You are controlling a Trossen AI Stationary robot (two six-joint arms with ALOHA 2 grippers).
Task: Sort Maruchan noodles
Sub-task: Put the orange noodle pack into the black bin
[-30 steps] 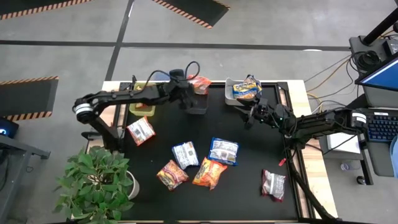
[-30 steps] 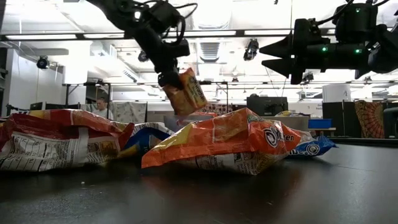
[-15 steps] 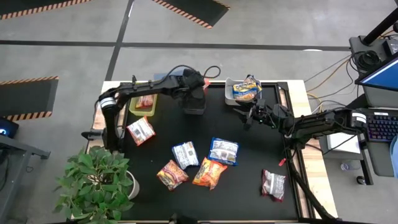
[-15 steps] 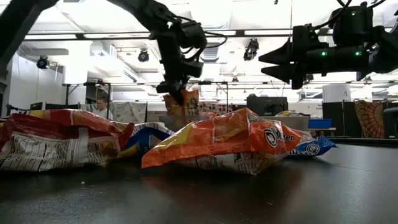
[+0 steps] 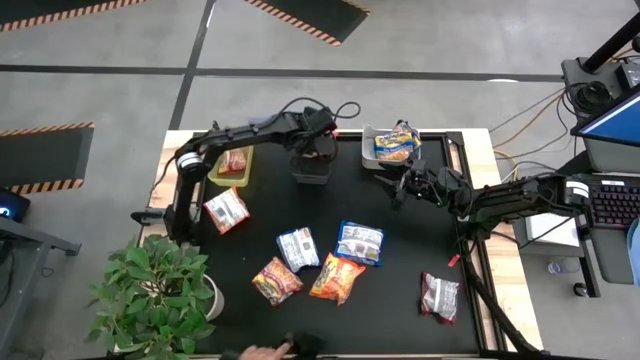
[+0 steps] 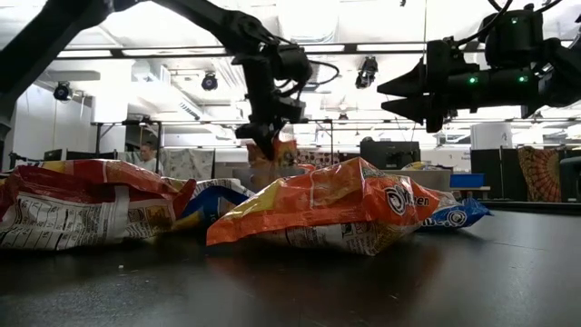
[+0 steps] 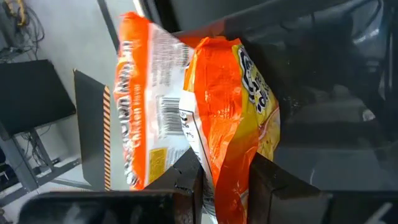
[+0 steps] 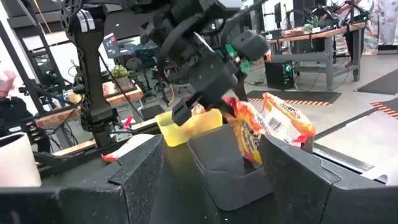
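Observation:
My left gripper (image 5: 316, 146) is shut on an orange Maruchan packet (image 7: 211, 93) above the dark bin (image 5: 312, 168) at the table's far middle. In the right wrist view the packet (image 8: 249, 132) hangs into the bin's mouth (image 8: 229, 167). My right gripper (image 5: 394, 186) hovers open near the white bin (image 5: 372, 140), which holds a blue-and-yellow packet (image 5: 396, 146). A yellow-green bin (image 5: 232, 172) holds an orange packet. Several more packets lie flat on the black table, among them a white one (image 5: 227, 210), a blue one (image 5: 360, 242) and an orange one (image 5: 337, 278). My left gripper pinches one end of the orange packet (image 7: 225, 163) between its two fingers (image 7: 188, 182). The fingers slant down from above and from the table's left. The packet hangs below them, crumpled, over the dark bin; whether it touches the bin I cannot tell.
A potted plant (image 5: 160, 292) stands at the near left corner. A person's hand (image 5: 262, 352) shows at the table's near edge. A silver-red packet (image 5: 440, 297) lies near right. In the low view an orange packet (image 6: 318, 213) fills the foreground.
My left gripper has gone a little toward the table's right and down over the dark bin, rolling and tipping further downward. The orange packet has gone with it and now hangs lower, partly hidden behind the packets in the low view.

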